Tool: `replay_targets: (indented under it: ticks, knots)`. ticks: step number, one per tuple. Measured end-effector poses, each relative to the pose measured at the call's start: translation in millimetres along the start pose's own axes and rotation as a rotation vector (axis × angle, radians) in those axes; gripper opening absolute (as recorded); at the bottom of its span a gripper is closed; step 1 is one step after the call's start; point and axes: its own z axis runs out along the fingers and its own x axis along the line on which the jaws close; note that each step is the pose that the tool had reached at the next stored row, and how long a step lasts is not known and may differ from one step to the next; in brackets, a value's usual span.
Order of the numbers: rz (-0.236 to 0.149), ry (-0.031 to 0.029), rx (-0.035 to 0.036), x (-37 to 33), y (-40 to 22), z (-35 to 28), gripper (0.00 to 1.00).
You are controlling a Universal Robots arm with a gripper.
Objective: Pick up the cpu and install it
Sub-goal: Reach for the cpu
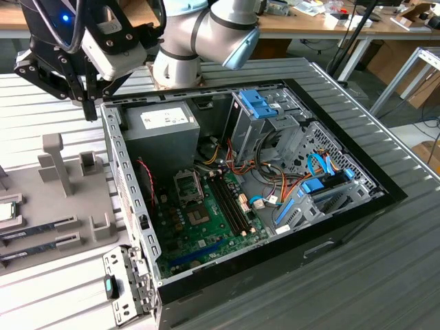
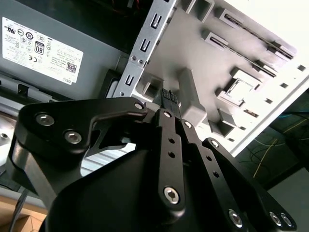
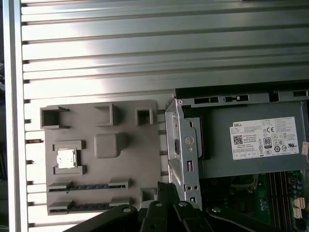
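Observation:
The cpu [image 1: 5, 210] is a small silvery square chip lying flat in a pocket of the grey fixture plate [image 1: 69, 206], at the exterior view's far left. It also shows in both wrist views [image 3: 66, 158] [image 2: 240, 90]. My gripper [image 1: 89, 108] hangs above the plate's far edge, beside the open computer case's side wall [image 1: 124, 179], well apart from the cpu. Its black fingers [image 2: 168, 96] are pressed together with nothing between them. The gripper's tips [image 3: 165, 187] show in the first wrist view. Inside the case, the square socket [image 1: 189, 184] sits on the green motherboard [image 1: 206, 234].
A grey power supply box [image 1: 161, 127] fills the case's near-gripper corner. Two memory sticks [image 3: 87, 186] lie in fixture slots beside the cpu. Upright grey posts [image 1: 58, 165] stand on the fixture. Drive cages with blue clips [image 1: 265, 106] and cables [image 1: 275, 185] crowd the case's other side.

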Motion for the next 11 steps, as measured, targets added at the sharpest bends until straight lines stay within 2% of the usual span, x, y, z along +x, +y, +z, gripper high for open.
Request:
replay_targets:
  ticks: [11]
  knots:
    - [0.0,0.0,0.0,8.4,-0.6,-0.1,0.11]
